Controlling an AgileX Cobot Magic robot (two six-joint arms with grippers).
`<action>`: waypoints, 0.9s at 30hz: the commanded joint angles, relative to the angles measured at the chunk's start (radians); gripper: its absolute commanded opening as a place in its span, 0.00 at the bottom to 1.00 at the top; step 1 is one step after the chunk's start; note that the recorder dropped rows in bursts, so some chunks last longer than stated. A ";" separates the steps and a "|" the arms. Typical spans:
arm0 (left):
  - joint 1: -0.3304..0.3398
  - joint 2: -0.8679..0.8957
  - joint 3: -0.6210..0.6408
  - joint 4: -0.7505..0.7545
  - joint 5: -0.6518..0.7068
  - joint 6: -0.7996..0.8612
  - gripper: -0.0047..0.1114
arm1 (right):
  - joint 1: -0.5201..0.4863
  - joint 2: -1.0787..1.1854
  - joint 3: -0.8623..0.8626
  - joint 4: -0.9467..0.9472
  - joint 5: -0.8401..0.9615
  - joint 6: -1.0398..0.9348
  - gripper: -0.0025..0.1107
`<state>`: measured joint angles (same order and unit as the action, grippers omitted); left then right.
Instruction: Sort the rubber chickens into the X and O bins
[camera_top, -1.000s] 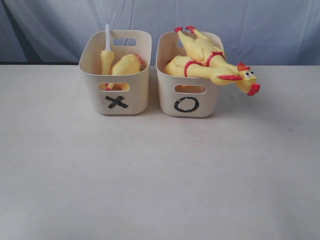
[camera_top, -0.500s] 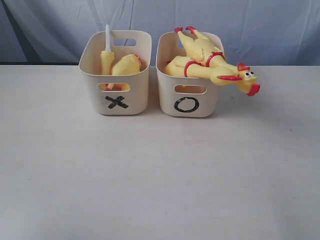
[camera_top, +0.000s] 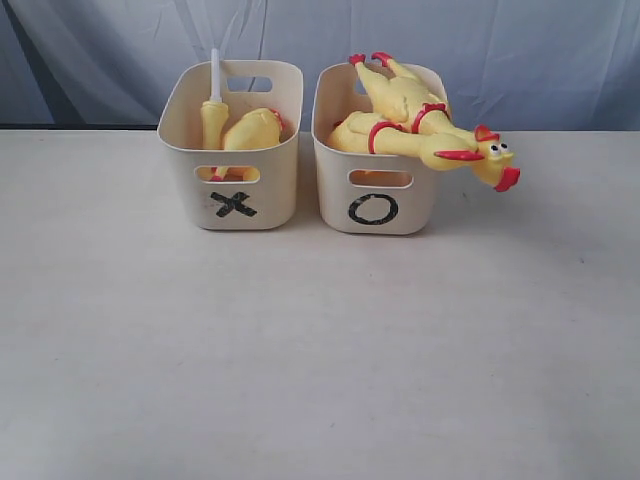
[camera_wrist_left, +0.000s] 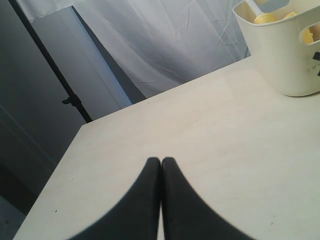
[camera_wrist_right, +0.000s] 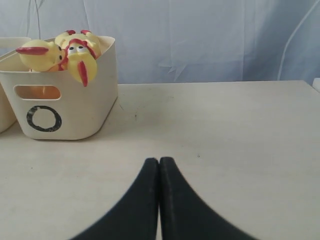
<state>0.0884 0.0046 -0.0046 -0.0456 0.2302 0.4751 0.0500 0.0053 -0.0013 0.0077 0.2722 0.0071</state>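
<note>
Two cream tubs stand side by side at the back of the table. The X bin (camera_top: 233, 205) holds a headless yellow chicken (camera_top: 254, 130) and a leg-shaped piece with a white stick (camera_top: 214, 100). In the O bin (camera_top: 373, 210) lie two long rubber chickens (camera_top: 405, 100); one chicken's head (camera_top: 492, 158) hangs over the right rim, also showing in the right wrist view (camera_wrist_right: 75, 52). My left gripper (camera_wrist_left: 161, 161) is shut and empty over bare table, apart from the X bin (camera_wrist_left: 290, 55). My right gripper (camera_wrist_right: 159, 161) is shut and empty, apart from the O bin (camera_wrist_right: 70, 107). Neither gripper appears in the exterior view.
A pale blue curtain (camera_top: 500, 50) hangs behind the table. A dark stand (camera_wrist_left: 70, 100) is beyond the table's edge in the left wrist view. The cream tabletop (camera_top: 320, 350) stretches in front of both bins.
</note>
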 joint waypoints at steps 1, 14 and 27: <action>-0.002 -0.005 0.005 -0.001 0.001 -0.002 0.04 | -0.008 -0.005 0.001 0.000 -0.014 -0.007 0.01; -0.002 -0.005 0.005 -0.001 0.001 -0.002 0.04 | -0.008 -0.005 0.001 0.005 -0.015 -0.007 0.01; -0.002 -0.005 0.005 -0.001 0.001 -0.002 0.04 | -0.008 -0.005 0.001 0.001 0.001 -0.007 0.01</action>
<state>0.0884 0.0046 -0.0046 -0.0456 0.2302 0.4751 0.0500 0.0053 -0.0013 0.0096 0.2745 0.0071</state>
